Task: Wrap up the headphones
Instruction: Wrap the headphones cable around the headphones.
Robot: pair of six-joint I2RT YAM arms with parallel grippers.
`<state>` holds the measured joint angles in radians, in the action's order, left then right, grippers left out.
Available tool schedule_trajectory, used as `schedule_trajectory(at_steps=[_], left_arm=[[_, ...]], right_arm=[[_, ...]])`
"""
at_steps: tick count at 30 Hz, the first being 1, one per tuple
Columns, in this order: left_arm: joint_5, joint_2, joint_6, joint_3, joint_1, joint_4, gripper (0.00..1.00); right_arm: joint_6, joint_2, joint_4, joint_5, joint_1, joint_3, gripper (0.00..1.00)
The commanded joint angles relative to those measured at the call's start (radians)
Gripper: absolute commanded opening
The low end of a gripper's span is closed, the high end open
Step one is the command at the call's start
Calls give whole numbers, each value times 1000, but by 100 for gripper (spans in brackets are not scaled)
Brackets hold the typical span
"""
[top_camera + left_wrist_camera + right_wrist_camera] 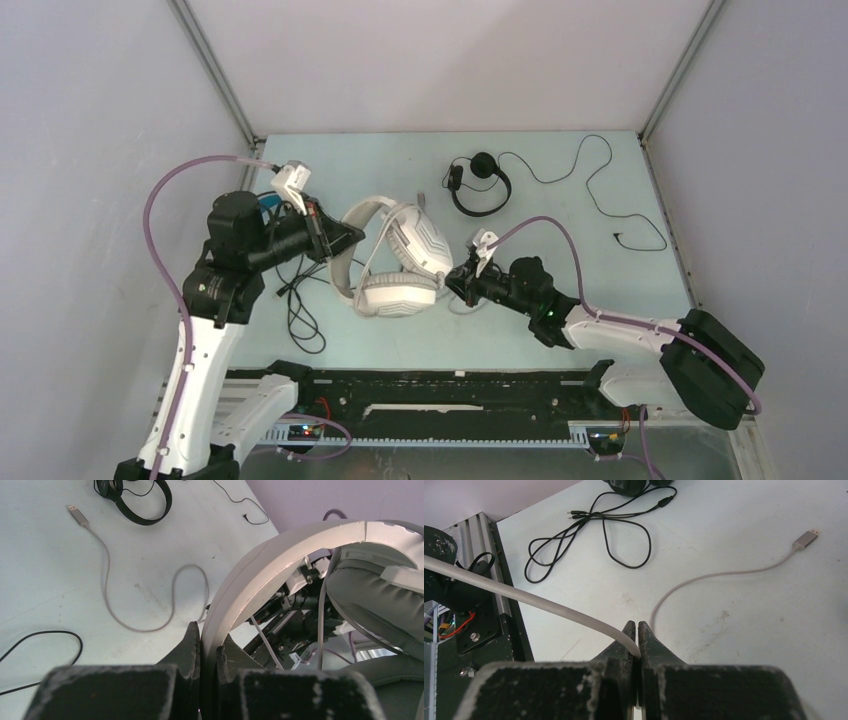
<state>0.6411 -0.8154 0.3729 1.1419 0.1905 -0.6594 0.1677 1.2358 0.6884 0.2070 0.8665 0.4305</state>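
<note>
The white over-ear headphones (400, 262) hang in the air above mid-table. My left gripper (350, 238) is shut on their white headband (260, 575), pinched between the jaws (209, 640). My right gripper (458, 280) sits just right of the lower ear cup, shut on the grey cable (549, 607) at its tips (637, 627). The cable's loose end with the USB plug (806, 537) lies on the table. The small thin black on-ear headset (480, 185) lies at the back. The bulky black headset is mostly hidden under my left arm; a bit of blue lining (266, 203) shows.
A thin black cable (610, 200) trails from the small headset to the back right. Looped black cables (300, 310) lie near the front left, also showing in the right wrist view (609, 535). Side walls stand left and right of the table.
</note>
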Motion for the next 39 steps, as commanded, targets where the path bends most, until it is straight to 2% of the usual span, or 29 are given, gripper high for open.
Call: schedule_trajectory(at_steps=[1,5,10,13,16,21,32,39], left_arm=[[19,43,-95,8,61,-27,0],[-91,90,-204,-28,134,-12,0],[-144,135,-341,-57,193,-24,0],[-220,148,-439,-74,213,-31,0],[-326,142,-562,-89,278,-56,0],[-360,169,-691,-129,344,-46,0],[-398,193,-897,-189,391,-41,0],[-511,150,-989,-213,452,-44,0]], right_arm=[[-4,-35,-95,36,-47,66,0],[30,-85,-225,141,-80,115,0],[165,-159,-329,368,-154,140,0],[207,-191,-422,477,-173,172,0],[218,-222,-526,529,-177,218,0],[241,-230,-660,576,-186,302,0],[397,-171,-646,731,-194,396,0],[498,-121,-594,773,-202,434,0]])
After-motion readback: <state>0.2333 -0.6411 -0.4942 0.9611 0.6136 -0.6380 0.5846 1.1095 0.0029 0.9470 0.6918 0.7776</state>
